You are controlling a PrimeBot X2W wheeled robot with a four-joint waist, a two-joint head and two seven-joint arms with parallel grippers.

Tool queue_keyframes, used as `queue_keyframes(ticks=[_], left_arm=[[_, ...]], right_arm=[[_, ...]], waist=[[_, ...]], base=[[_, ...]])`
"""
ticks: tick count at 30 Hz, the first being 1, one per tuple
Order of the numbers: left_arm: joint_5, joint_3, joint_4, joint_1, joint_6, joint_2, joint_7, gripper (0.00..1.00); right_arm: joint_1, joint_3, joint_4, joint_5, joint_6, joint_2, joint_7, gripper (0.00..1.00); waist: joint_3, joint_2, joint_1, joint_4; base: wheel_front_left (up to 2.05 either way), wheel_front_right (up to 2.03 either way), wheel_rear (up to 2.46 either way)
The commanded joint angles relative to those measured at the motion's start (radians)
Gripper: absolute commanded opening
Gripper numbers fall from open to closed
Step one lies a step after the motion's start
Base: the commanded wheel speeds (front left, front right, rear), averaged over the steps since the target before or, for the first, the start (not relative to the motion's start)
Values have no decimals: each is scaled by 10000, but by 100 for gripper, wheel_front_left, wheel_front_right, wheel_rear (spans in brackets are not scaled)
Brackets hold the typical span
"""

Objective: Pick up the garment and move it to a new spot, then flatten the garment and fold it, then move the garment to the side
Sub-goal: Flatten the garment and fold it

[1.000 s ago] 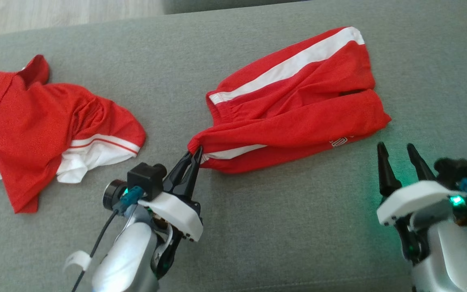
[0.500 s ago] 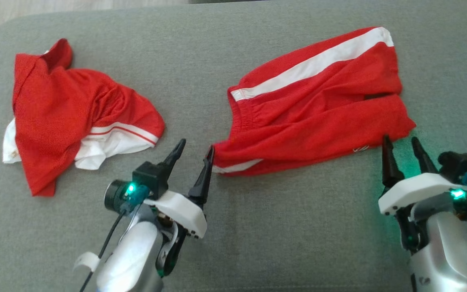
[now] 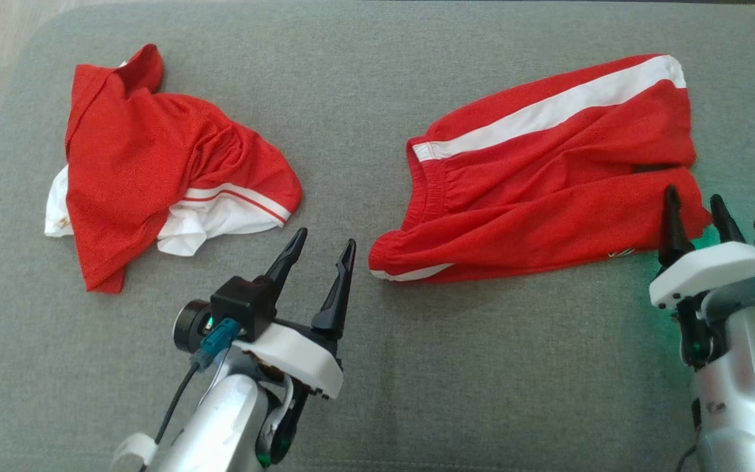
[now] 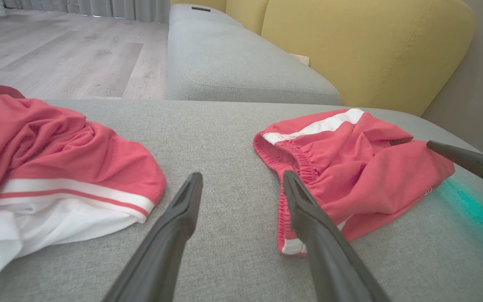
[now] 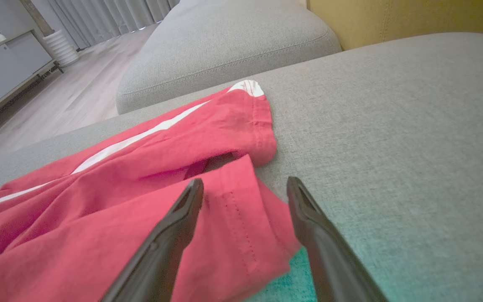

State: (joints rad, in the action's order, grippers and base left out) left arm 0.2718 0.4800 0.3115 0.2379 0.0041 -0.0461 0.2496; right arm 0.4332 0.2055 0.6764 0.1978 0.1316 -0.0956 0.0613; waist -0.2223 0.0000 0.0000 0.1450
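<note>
Lying spread on the grey cushion [image 3: 377, 367], the red shorts [image 3: 548, 177] stretch between both arms. The left gripper [image 3: 326, 237] hovers just beside the waistband, fingers apart and empty. The right gripper [image 3: 693, 194], fingers likewise apart, is at the leg hem. A red shirt [image 3: 154, 157] lies well to the left.

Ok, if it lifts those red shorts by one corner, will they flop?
The red shorts look thin and wrinkled, so they would probably droop. Their gathered waistband likely bunches; pushed, they'd probably ruck on the grey cushion.
</note>
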Motion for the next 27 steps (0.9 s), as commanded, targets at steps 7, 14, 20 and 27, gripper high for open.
queue_keyframes(ticks=[7,14,20,27], left_arm=[[136,-200,-445,182,84,-42,122,100],[142,-198,-406,129,109,-42,122,100],[181,-148,-362,81,113,-41,122,100],[261,-8,-324,17,96,-41,122,100]], right_arm=[[673,-433,236,328,-9,-171,-212,94],[682,-1175,81,865,-9,-271,-133,0],[624,-1637,-595,1305,-9,-452,-221,0],[846,-1146,-1057,1817,-9,-324,-1338,0]], waist=[[-58,0,0,96],[-26,0,0,-25],[130,0,0,-117],[306,0,0,9]], base=[[0,0,0],[0,0,0],[0,0,0],[0,0,0]])
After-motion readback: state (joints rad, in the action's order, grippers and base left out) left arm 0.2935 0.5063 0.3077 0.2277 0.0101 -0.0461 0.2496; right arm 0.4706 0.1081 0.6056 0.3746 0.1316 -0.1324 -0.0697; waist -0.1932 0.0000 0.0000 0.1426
